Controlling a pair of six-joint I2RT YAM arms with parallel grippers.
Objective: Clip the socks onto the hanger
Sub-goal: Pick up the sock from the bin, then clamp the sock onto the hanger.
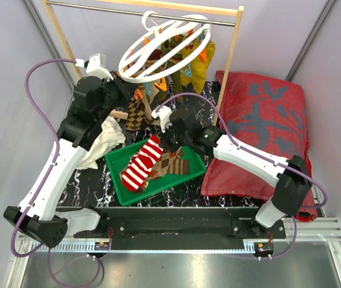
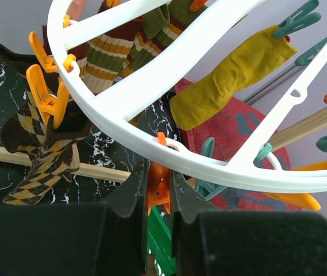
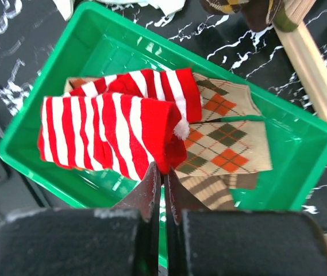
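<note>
Socks are sitting in two places: a red-and-white striped sock (image 3: 106, 132) and argyle socks (image 3: 226, 138) are lying in the green tray (image 3: 301, 149), and more are hanging from the hanger (image 1: 158, 51), up behind the tray's far edge.

Right arm is reaching in low from the tray's right side, elbow bent, wrist pointing down over the tray's middle. The striped sock's red end is lying right at the fingertips, and the right fingers (image 3: 150, 192) are pressing fully together on it, pinching that red edge. The rest of the sock is draping across the argyle socks toward the tray's near-left corner.

Left arm is stretching up from the tray's left side, wrist raised to the hanger's lower rim. An orange clip (image 2: 158, 190) on that rim is sitting squarely between the left fingers (image 2: 131, 192), which are standing narrow and squeezing the clip from both sides. Past the clip, an olive-yellow sock (image 2: 232, 75), a green-striped sock (image 2: 111, 57) and a brown argyle sock (image 2: 42, 144) are dangling under the ring, above the black marble tabletop (image 1: 89, 183) behind the tray.
</note>
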